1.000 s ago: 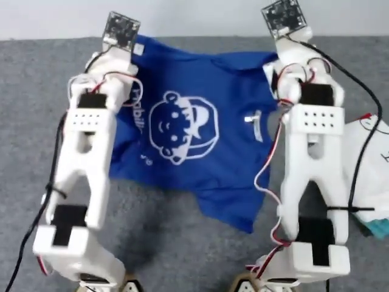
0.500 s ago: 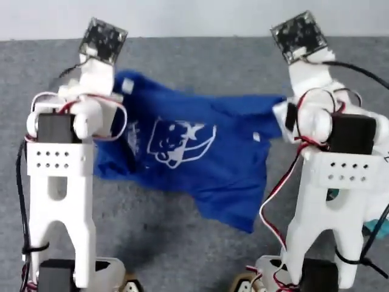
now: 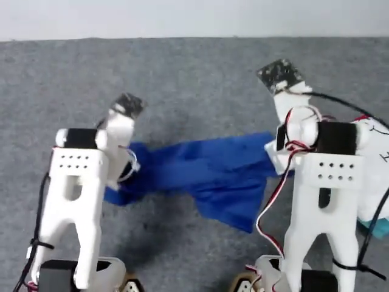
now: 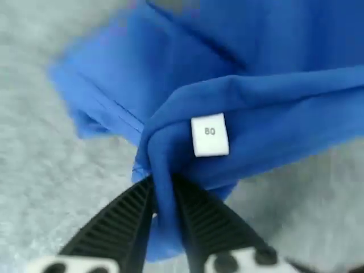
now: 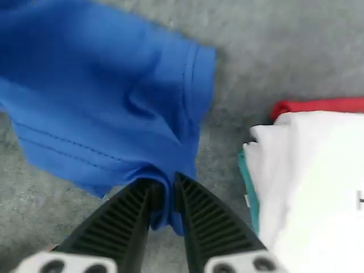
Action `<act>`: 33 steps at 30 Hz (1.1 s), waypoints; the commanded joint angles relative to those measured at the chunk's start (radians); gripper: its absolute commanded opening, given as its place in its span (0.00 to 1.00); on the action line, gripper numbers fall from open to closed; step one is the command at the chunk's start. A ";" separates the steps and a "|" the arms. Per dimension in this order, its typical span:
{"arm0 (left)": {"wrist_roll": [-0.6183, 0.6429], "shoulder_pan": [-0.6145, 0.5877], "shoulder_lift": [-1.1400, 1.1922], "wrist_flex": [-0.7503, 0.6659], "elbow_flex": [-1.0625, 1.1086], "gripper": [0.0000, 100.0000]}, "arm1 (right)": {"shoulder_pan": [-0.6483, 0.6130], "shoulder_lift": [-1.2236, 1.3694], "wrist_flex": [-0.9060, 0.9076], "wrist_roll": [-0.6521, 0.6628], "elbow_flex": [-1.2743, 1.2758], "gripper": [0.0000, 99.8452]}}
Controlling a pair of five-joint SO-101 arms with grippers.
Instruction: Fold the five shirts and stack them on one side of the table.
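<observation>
Blue shirt (image 3: 206, 176) bunched in band on grey table (image 3: 182, 79), stretched between arms, one flap trailing toward robot. Left gripper (image 4: 162, 183) pinched shut on fold beside size tag (image 4: 210, 135); right gripper (image 5: 165, 185) clamped on hemmed corner. Risks: thin pinch slipping under tension; fold landing crooked, wrinkled; cloth dragging against folded stack (image 5: 310, 182) just beside, knocking it askew.

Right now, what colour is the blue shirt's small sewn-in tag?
White. The small rectangular tag on the blue cotton shirt shows best in the left wrist view.
</observation>
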 commanded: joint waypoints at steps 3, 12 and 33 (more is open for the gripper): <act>-0.169 0.147 -0.032 0.060 0.070 0.02 | 0.002 -0.102 -0.133 0.012 0.219 0.01; -0.189 0.284 -0.040 0.097 -0.019 0.20 | 0.002 -0.173 -0.196 0.014 0.364 0.01; -0.293 -0.117 -0.029 -0.187 0.180 0.20 | 0.045 -0.173 -0.216 0.014 0.362 0.01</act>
